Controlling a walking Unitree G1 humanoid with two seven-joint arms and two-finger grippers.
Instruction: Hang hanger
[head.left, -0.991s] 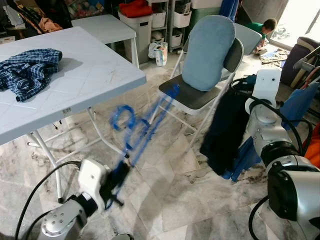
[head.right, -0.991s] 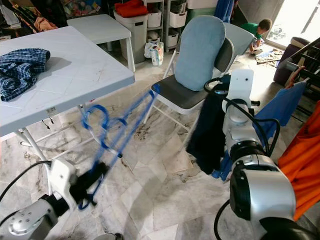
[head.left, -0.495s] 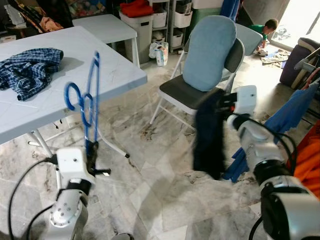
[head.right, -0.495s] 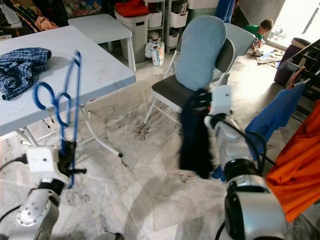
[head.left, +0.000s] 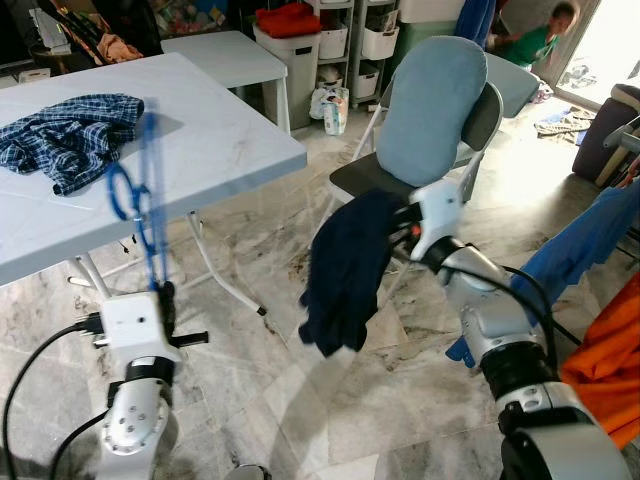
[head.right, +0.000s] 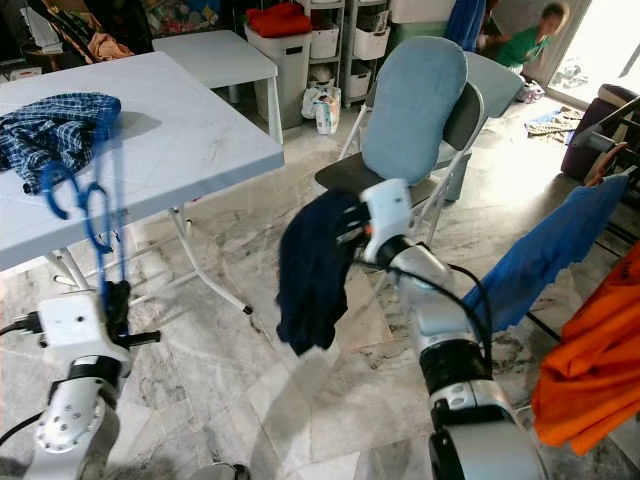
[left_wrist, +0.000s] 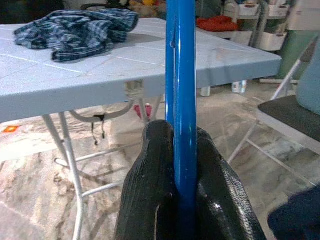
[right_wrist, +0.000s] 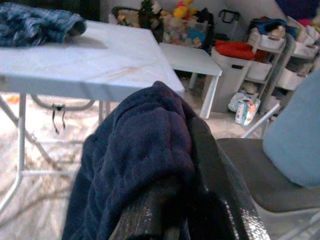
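A blue plastic hanger (head.left: 140, 210) stands upright in front of the white table, my left gripper (head.left: 163, 298) shut on its lower bar (left_wrist: 181, 125). My right gripper (head.left: 402, 217) is shut on a dark navy garment (head.left: 345, 268) that hangs from it in mid-air, left of the folding chair; the cloth covers most of its fingers (right_wrist: 220, 170). The garment droops to about knee height above the marble floor.
A white folding table (head.left: 215, 135) bears a plaid shirt (head.left: 70, 140). A folding chair (head.left: 425, 120) with a light blue cushion stands behind the garment. Blue (head.left: 590, 240) and orange (head.left: 610, 370) clothes hang at the right. A person (head.left: 535, 35) sits far back by storage bins.
My right arm has swung left, carrying the navy garment from beside the chair to the open floor. The hanger has swung from a rightward slant to upright in my left gripper. The camera shifted a little.
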